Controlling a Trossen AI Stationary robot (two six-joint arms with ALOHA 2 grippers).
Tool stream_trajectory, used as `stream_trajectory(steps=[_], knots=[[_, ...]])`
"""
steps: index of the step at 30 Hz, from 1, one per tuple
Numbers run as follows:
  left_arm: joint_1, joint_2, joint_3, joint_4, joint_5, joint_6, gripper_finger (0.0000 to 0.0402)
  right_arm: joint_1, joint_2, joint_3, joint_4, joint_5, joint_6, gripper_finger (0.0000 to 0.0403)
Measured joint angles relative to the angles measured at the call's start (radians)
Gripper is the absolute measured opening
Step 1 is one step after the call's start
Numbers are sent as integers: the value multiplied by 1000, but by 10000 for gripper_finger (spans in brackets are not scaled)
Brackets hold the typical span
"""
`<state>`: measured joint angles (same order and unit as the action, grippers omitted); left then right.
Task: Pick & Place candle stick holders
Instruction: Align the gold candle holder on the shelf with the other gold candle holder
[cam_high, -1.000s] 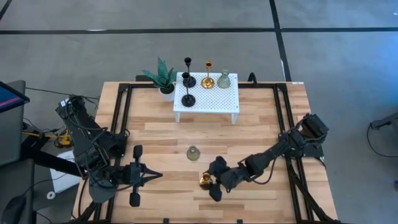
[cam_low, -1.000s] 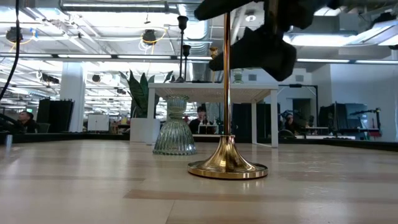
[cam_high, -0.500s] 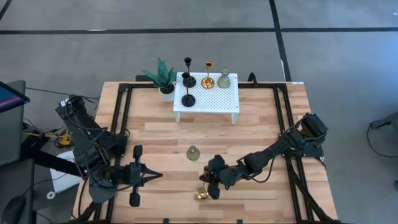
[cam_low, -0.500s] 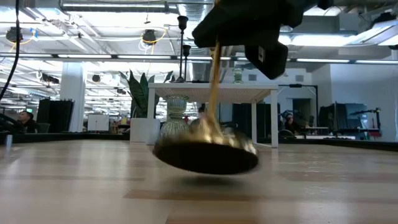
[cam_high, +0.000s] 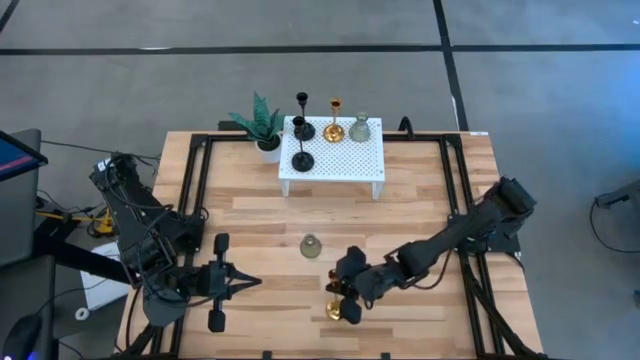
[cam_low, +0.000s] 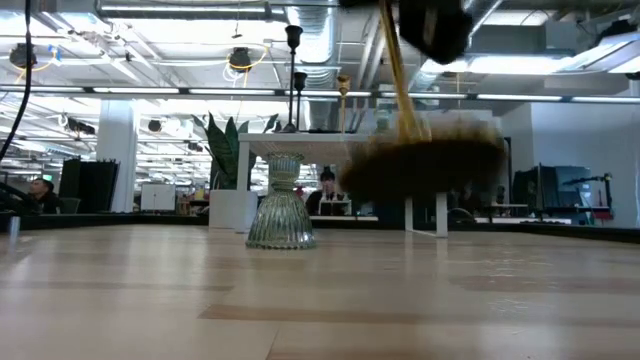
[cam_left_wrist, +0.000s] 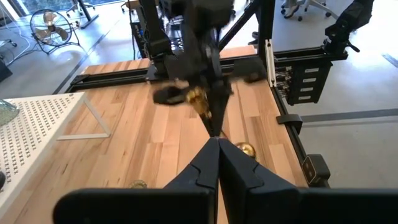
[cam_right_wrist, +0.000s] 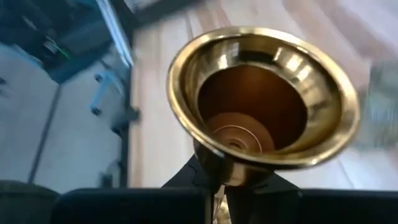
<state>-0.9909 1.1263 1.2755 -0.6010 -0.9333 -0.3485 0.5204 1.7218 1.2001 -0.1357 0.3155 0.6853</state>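
Platform (cam_high: 345, 160), white and perforated, sits at the bench's (cam_high: 260, 215) far edge in the high view and carries four candle stick holders: two black ones (cam_high: 302, 160) on its left part, a gold one (cam_high: 334, 131) and a grey-green glass one (cam_high: 360, 128) along the back. Potted plant (cam_high: 262, 125) stands just left of it. A second glass holder (cam_high: 311, 246) stands alone mid-bench. Right gripper (cam_high: 346, 302) is stretched low across the front of the bench, pinching the second gold holder (cam_high: 334, 311) by its stem, near the front edge. Left gripper (cam_high: 245, 281) is parked at front left, fingers pressed together.

Low view: gold holder (cam_low: 425, 160) hangs clear of the bench, tilted, base blurred; the glass holder (cam_low: 281, 213) stands upright to its left, with the platform (cam_low: 340, 145) behind.

Left wrist view: left gripper's (cam_left_wrist: 218, 144) fingers meet in a closed point; beyond it the right gripper (cam_left_wrist: 205, 102) holds the gold holder (cam_left_wrist: 194, 95) above the wood. Platform corner (cam_left_wrist: 37, 124) at the side.

Right wrist view: gold holder's candle cup is large in the frame, open top facing the camera, stem clamped between the right gripper's (cam_right_wrist: 221, 180) fingers.
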Motion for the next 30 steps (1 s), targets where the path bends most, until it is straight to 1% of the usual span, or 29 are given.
stream_trajectory(steps=[6,10,14,18,23,27,30], knots=[[0,0,0,0,0,0,5,-28,-131,86,-143,75,-87,4],[0,0,0,0,0,0,5,-62,-198,140,-229,86,-128,3],[0,0,0,6,-1,0,6,-108,-231,203,-295,90,-183,3],[0,0,0,12,-1,0,5,-170,-236,272,-355,88,-247,3],[0,0,0,19,-1,-1,7,-260,-230,346,-406,69,-355,3],[0,0,0,24,-1,-1,5,-352,-230,362,-409,19,-430,3],[0,0,0,26,-1,-1,5,-427,-230,370,-403,-45,-464,3]])
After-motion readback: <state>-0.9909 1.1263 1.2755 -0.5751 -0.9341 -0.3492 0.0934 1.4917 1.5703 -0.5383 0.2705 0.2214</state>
